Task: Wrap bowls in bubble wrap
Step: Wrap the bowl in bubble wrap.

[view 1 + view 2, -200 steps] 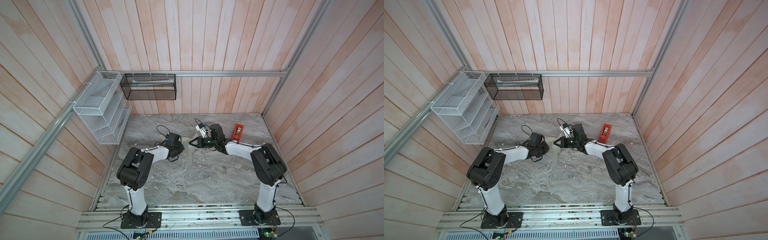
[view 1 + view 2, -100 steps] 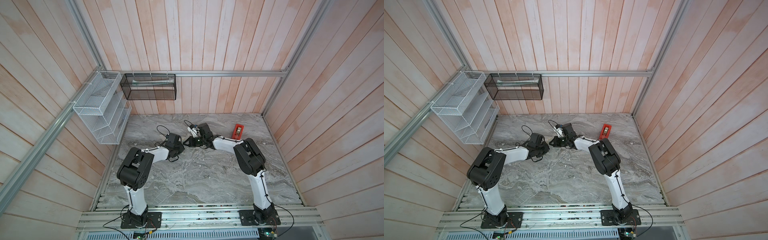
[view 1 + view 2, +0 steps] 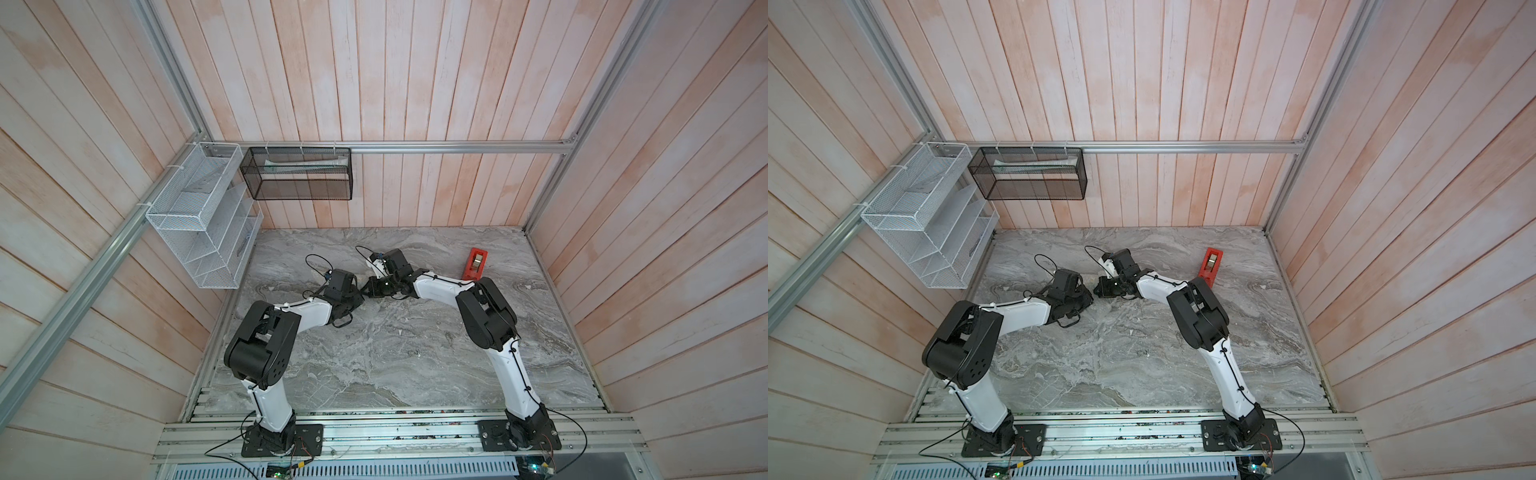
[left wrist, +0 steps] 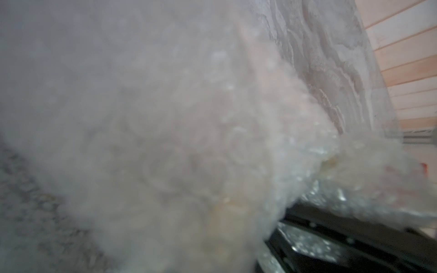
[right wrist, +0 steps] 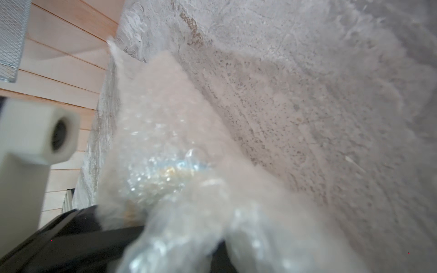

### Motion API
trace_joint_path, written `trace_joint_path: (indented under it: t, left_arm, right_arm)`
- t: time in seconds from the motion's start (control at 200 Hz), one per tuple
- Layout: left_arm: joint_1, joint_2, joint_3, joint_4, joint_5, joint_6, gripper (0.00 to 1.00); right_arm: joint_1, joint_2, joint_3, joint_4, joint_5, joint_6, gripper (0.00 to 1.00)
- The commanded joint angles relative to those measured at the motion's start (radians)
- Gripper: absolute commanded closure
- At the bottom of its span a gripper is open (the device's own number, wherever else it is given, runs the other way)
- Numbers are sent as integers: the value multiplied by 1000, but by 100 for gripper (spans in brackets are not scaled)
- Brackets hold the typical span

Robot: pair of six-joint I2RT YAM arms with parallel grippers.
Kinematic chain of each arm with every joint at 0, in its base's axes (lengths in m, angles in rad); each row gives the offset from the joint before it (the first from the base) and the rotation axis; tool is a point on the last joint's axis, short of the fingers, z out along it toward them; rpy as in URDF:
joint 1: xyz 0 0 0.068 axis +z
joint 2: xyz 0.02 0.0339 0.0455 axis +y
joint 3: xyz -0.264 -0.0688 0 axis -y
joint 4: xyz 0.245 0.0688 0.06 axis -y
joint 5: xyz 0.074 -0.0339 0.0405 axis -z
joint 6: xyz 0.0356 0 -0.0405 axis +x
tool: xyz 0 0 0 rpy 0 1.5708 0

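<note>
Left gripper (image 3: 360, 296) and right gripper (image 3: 367, 287) close together on the table (image 3: 395, 357), bubble wrap (image 5: 179, 141) between them — tape dispenser (image 3: 475, 264) farther right.

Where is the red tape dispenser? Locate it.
In both top views the tape dispenser lies on the table, on the robot's right, near the back wall, just beyond the right arm.
</note>
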Motion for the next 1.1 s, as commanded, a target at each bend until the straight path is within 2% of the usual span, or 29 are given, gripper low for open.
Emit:
trace_joint_path:
  t: [0.0, 0.125, 0.29, 0.55, 0.675, 1.095]
  left_arm:
    - [9, -41, -32, 11, 35, -2, 65]
    - [19, -58, -41, 14, 31, -5, 63]
    - [35, -78, -82, 52, 46, -35, 54]
    - [75, -199, -227, 157, 53, -137, 43]
    - [76, -248, -250, 180, 60, -139, 38]
    - [60, -147, -191, 223, 185, -127, 36]
  right_arm:
    - [16, 76, 3, -120, 107, -41, 100]
    - [23, 82, 17, -135, 128, -57, 100]
    - [40, 73, 27, -144, 156, -82, 100]
    - [54, 81, 37, -151, 179, -88, 100]
    - [59, 81, 36, -151, 184, -90, 100]
    - [62, 82, 41, -148, 183, -87, 100]
